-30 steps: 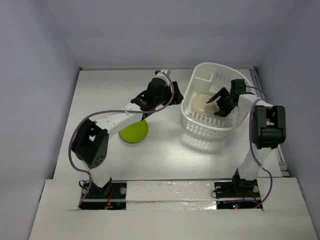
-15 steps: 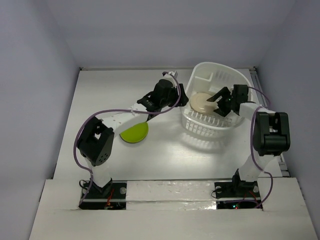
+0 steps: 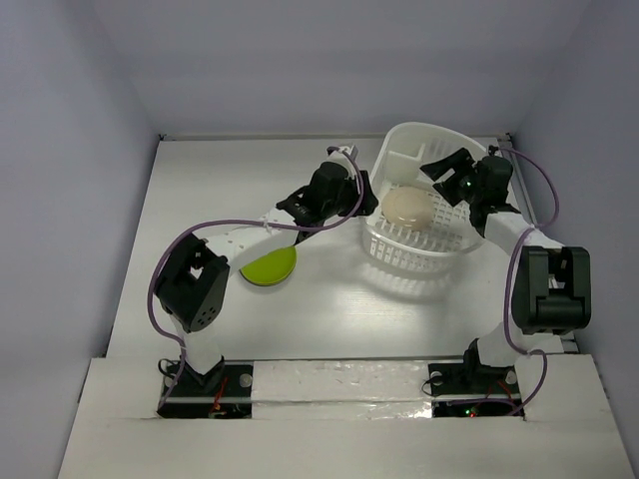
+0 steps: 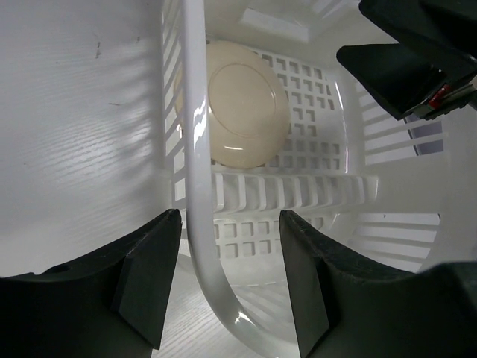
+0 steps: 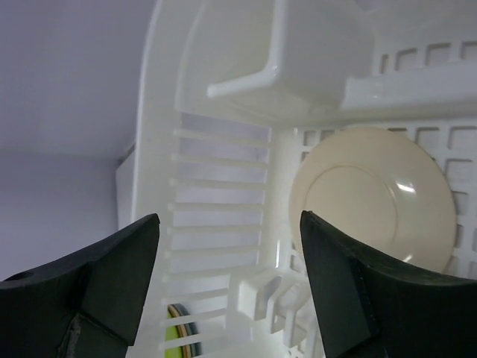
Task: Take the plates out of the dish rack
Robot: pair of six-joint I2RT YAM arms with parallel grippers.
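Note:
The white dish rack (image 3: 424, 239) stands at the far right of the table. One pale tan plate (image 3: 407, 208) lies on its grid floor; it also shows in the left wrist view (image 4: 242, 104) and the right wrist view (image 5: 373, 198). A lime green plate (image 3: 268, 264) lies on the table left of the rack, on top of a stack whose edges show through the rack slots (image 5: 179, 332). My left gripper (image 3: 365, 197) is open, its jaws either side of the rack's left rim (image 4: 195, 149). My right gripper (image 3: 439, 168) is open and empty above the rack's far right side.
The rack's small inner compartment (image 5: 276, 45) sits at its far side, next to my right gripper. White walls close in the table at the back and both sides. My right gripper's body shows in the left wrist view (image 4: 410, 52).
My right gripper has drawn back from the tan plate towards the rack's far right, and the plate lies on the rack floor. My left gripper has moved right onto the rack's rim.

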